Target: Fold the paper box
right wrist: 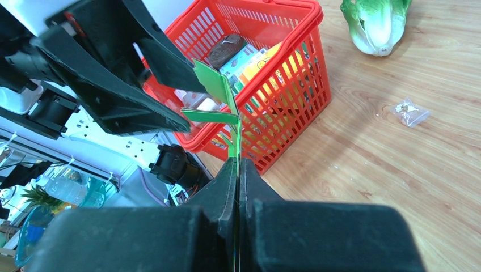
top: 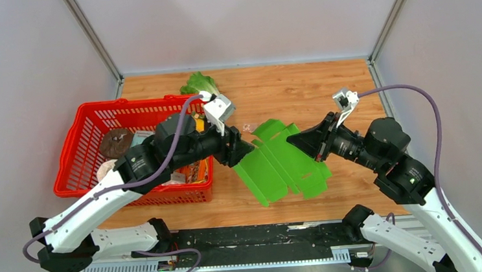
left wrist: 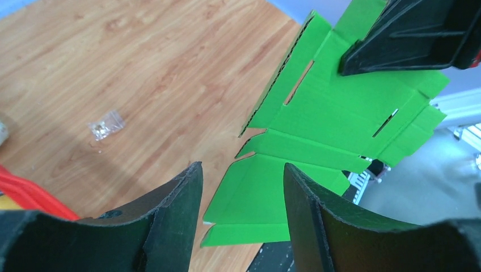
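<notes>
The paper box point(top: 279, 162) is a bright green die-cut sheet with flaps and slots, held unfolded above the wooden table's middle. My right gripper point(top: 296, 139) is shut on its right edge; in the right wrist view the sheet point(right wrist: 232, 136) shows edge-on between the closed pads. My left gripper point(top: 246, 150) is open at the sheet's left side. In the left wrist view its fingers point(left wrist: 181, 209) are spread, with the green sheet point(left wrist: 317, 113) ahead and a lower flap showing between them; I cannot tell whether it touches them. My right gripper point(left wrist: 408, 39) shows at top right.
A red basket point(top: 88, 128) with packaged goods stands at the left, under my left arm. A pale green lettuce point(top: 199, 84) lies behind it. A small clear bag point(top: 246, 128) lies on the table point(top: 299, 86) near the sheet. Grey walls enclose three sides.
</notes>
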Available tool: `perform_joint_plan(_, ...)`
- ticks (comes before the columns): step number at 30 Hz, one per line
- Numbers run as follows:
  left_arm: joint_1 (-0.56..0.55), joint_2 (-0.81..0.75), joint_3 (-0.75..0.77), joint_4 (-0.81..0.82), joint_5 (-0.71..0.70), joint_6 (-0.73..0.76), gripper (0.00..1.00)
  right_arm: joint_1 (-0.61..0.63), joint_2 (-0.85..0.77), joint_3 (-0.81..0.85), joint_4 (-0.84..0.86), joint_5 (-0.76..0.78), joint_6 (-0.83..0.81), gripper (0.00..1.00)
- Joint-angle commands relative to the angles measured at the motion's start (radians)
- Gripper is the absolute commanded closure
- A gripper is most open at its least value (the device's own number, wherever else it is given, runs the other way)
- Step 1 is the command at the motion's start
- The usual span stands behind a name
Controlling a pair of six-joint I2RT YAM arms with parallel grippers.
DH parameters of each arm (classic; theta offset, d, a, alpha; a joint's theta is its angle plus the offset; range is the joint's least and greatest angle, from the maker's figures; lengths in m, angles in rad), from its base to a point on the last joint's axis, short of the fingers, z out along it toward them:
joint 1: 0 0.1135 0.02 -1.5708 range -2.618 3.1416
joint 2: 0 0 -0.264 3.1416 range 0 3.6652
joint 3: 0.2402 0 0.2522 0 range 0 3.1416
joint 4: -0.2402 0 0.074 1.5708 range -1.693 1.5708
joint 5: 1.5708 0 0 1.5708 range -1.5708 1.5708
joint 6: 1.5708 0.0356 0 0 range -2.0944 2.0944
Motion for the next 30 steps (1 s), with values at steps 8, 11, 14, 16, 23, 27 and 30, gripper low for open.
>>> perform_joint_plan(8,0.002,0.059,0.024,0.028,0.109,0.022,0.37,0.0,0.02,0.041,0.036,-0.01,0.009,1.0)
perform_joint_plan(11,0.002,0.062,0.024,0.024,0.113,0.025,0.37,0.0,0.026,0.041,0.036,-0.01,0.012,1.0)
perform_joint_plan(14,0.002,0.066,0.028,0.018,0.112,0.028,0.37,0.0,0.026,0.038,0.044,-0.011,0.016,1.0)
perform_joint_plan(16,0.002,0.072,0.026,0.013,0.109,0.031,0.37,0.0,0.026,0.036,0.048,-0.017,0.021,1.0)
perform_joint_plan(23,0.002,0.095,0.046,0.01,0.109,0.042,0.35,0.001,0.026,0.033,0.064,-0.028,0.035,1.0)
perform_joint_plan(27,0.002,0.101,0.044,0.014,0.11,0.037,0.36,0.001,0.028,0.032,0.065,-0.028,0.036,1.0)
perform_joint_plan(30,0.002,0.086,0.029,0.039,0.142,0.022,0.45,0.001,0.024,0.027,0.065,-0.021,0.033,1.0)
